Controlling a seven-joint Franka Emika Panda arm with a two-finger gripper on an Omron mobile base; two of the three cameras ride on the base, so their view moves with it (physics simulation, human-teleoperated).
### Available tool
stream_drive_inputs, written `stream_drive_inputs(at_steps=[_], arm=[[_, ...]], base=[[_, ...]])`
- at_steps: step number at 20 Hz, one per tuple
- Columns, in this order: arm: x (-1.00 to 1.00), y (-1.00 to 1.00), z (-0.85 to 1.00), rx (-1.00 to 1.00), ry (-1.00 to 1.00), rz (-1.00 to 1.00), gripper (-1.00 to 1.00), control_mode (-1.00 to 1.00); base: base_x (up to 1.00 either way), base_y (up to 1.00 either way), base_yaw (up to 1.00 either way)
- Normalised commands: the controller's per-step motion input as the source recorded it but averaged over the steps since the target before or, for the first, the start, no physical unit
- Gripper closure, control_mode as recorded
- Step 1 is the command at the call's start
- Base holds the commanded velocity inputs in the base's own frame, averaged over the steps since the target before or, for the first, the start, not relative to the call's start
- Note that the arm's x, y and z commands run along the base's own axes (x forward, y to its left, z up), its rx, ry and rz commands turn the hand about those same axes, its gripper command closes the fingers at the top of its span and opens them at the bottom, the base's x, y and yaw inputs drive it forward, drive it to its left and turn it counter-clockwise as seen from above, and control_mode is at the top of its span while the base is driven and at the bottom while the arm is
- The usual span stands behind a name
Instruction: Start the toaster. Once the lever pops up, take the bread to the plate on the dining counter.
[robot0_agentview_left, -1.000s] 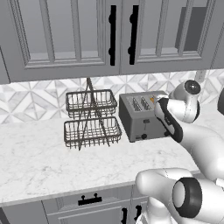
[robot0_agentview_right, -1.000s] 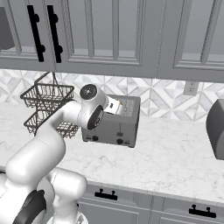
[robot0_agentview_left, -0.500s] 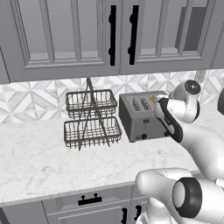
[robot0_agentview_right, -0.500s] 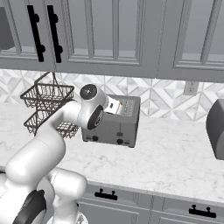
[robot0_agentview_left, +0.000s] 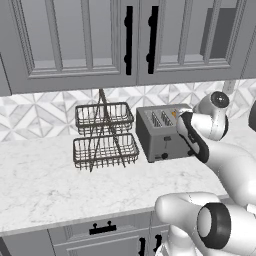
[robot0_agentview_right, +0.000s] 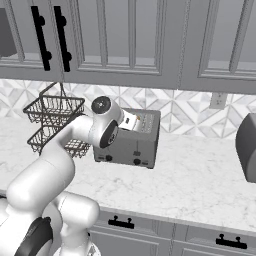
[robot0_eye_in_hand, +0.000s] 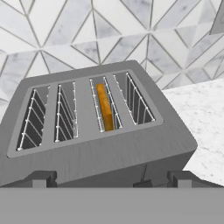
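The hand (robot0_eye_in_hand: 109, 180) is wide open and holds nothing, hovering above the toaster (robot0_eye_in_hand: 96, 131) on the tabletop (robot0_agentview_left: 45, 185). The bread (robot0_eye_in_hand: 105, 107) sits low in one slot, directly ahead, its long axis running away from the hand.

Toaster (robot0_eye_in_hand: 100, 148) grey metal; bread (robot0_eye_in_hand: 105, 107) orange-tan in slot; table (robot0_agentview_left: 45, 185) white, grey-veined marble; wire rack (robot0_agentview_left: 104, 136) dark; backsplash (robot0_eye_in_hand: 65, 30) grey-white triangles.

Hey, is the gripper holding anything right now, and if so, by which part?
Nothing is held. The gripper is open above the toaster, and the bread sits down in one of its slots, untouched.
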Motion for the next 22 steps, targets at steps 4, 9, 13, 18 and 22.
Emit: stream_drive_inputs(at_steps=[4, 9, 13, 18, 22], arm=[[0.00, 0.00, 0.00, 0.00, 0.00, 0.00, -1.00, -1.00], [0.00, 0.00, 0.00, 0.00, 0.00, 0.00, -1.00, -1.00], [0.00, 0.00, 0.00, 0.00, 0.00, 0.00, -1.00, -1.00], [0.00, 0.00, 0.00, 0.00, 0.00, 0.00, -1.00, -1.00], [0.00, 0.00, 0.00, 0.00, 0.00, 0.00, -1.00, -1.00]], base=[[0.00, 0.00, 0.00], [0.00, 0.00, 0.00], [0.00, 0.00, 0.00], [0.00, 0.00, 0.00], [0.00, 0.00, 0.00]])
